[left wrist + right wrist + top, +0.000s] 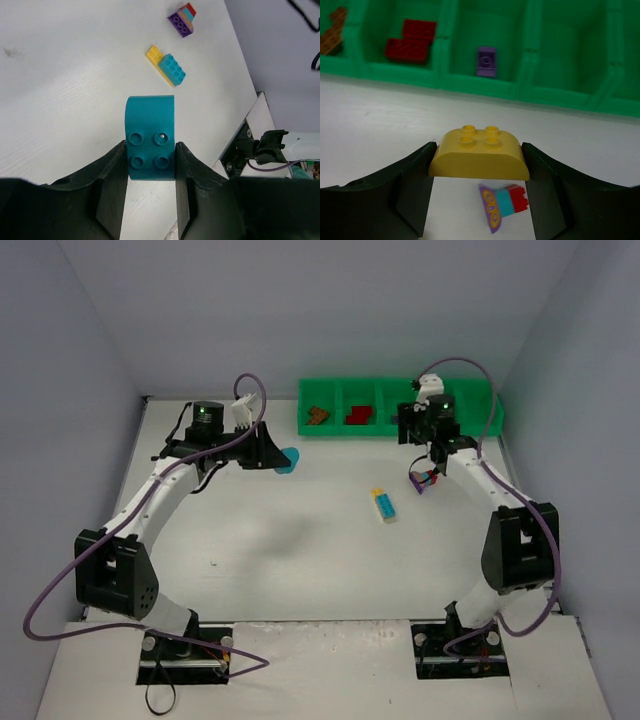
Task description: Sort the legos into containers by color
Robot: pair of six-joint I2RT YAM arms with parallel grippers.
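Both arms up from the near edge, elbows out to the sides, forearms slanting toward the far half of the table (60, 100).

At the left gripper (150, 167): closed on a teal brick (150, 135), pinched by its two sides, studs facing the wrist camera, carried over the table. Ahead of those fingers and a little right, well apart: a yellow and light-blue stack (166, 67) lying flat. Farther along the same line: a purple, light-blue and red stack (182, 20).

At the right gripper (479, 156): clamped on a yellow round-topped brick (470, 167), studs up, held level. Just below and beyond that brick, down on the table: the purple, light-blue and red stack again, tilted.

Past a strip of table ahead of the right gripper: the green tray (485, 86), its near wall running across the view. Straight ahead inside it, a purple brick (486, 61). One compartment left, red bricks (412, 40). Farthest left, partly cut off, a brown brick (332, 37).
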